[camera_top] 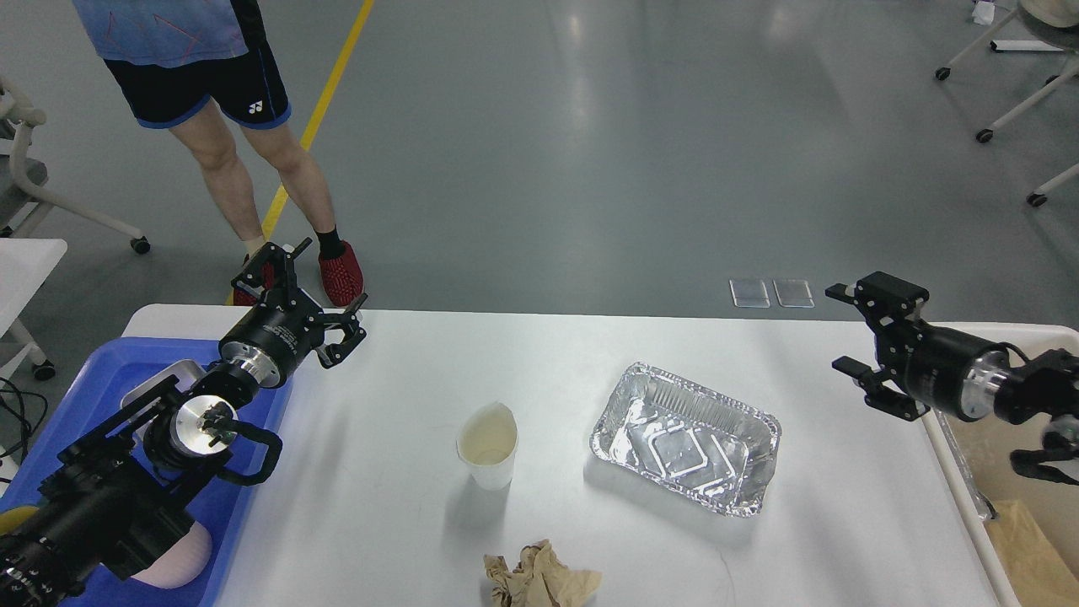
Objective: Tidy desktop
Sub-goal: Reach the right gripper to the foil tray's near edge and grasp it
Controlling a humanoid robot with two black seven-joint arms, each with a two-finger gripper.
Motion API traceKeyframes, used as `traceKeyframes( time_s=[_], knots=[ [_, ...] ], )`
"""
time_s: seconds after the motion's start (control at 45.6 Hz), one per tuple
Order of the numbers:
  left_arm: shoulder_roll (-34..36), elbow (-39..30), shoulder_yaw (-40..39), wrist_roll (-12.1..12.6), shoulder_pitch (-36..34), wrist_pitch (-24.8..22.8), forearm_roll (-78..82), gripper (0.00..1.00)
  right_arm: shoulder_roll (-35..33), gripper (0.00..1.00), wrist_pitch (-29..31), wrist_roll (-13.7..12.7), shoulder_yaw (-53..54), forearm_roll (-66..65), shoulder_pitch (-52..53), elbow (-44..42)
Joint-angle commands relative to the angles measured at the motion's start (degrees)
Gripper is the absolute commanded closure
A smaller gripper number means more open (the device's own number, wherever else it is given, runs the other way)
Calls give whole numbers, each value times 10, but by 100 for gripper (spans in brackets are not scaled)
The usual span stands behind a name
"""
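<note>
The white desktop (539, 346) carries a paper cup (488, 443) at the middle, a foil tray (684, 437) to its right and a crumpled brown paper (539, 577) at the front edge. My left gripper (308, 291) is open and empty above the table's back left corner, next to the blue tray (101, 371). My right gripper (856, 337) is open and empty over the table's right edge, right of the foil tray, with its fingers pointing left.
A cream bin (1024, 455) at the right edge holds brown paper. The blue tray holds a metal dish and a pink bowl (173, 556). A person (244, 126) stands beyond the back left corner. Wheeled chair legs stand far right.
</note>
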Motion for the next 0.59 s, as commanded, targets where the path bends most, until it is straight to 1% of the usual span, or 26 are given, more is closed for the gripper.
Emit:
traceKeyframes(
  time_s=[0.0, 0.132, 0.154, 0.263, 0.417, 0.505, 0.571],
  knots=[
    [-5, 0, 1, 0, 0, 1, 0, 2, -93, 0, 25, -9, -21, -2, 3, 77],
    [-6, 0, 1, 0, 0, 1, 0, 2, -178, 0, 52, -9, -25, -3, 2, 133],
    [-6, 0, 0, 0, 0, 1, 0, 2, -202, 0, 63, -9, -25, -3, 0, 144],
    [-6, 0, 0, 0, 0, 1, 0, 2, -246, 0, 89, -9, -24, -8, -1, 159],
    [-7, 0, 1, 0, 0, 1, 0, 2, -256, 0, 99, -9, -25, -43, -3, 161],
    [-7, 0, 4, 0, 0, 2, 0, 2, -243, 0, 99, -11, -26, -76, -4, 161],
    [-6, 0, 5, 0, 1, 2, 0, 2, -218, 0, 99, -17, -27, -96, -8, 155]
  ],
)
